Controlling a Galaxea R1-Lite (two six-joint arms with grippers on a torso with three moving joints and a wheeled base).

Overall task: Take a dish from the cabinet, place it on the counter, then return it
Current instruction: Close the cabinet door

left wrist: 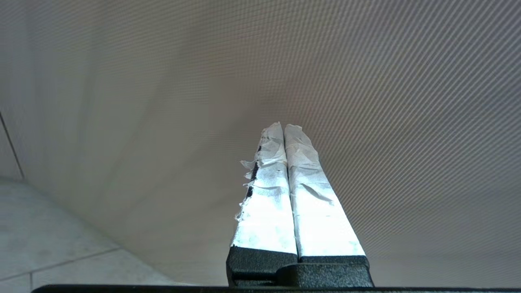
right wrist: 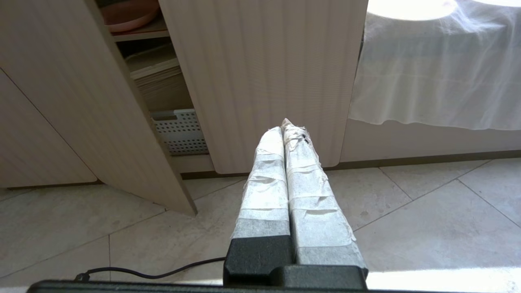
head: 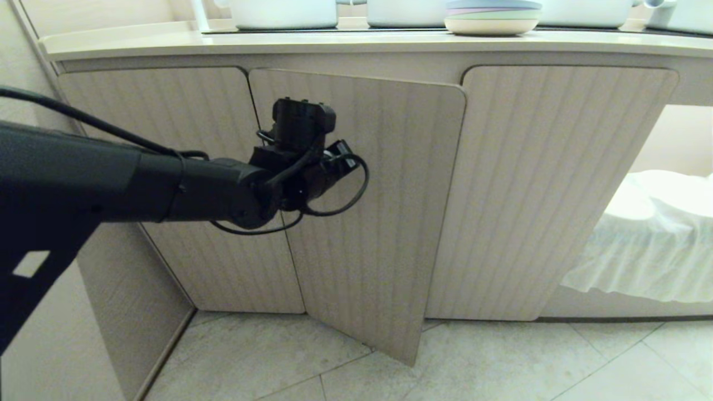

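Behind the ajar cabinet door (head: 379, 211), the dish (right wrist: 128, 16) sits shelved; the left pincer (left wrist: 283, 128), closed and empty, faces that door.

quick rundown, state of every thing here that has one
middle cabinet door: partly open, swung outward
left cabinet door: closed
right cabinet door: closed
pink plate: on a shelf inside the cabinet
stack of plates: on the counter
left gripper: shut, empty, at the open door
right gripper: shut, empty

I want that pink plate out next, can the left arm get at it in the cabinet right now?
Probably not yet. The half-open door stands between the left gripper and the dish on its shelf.
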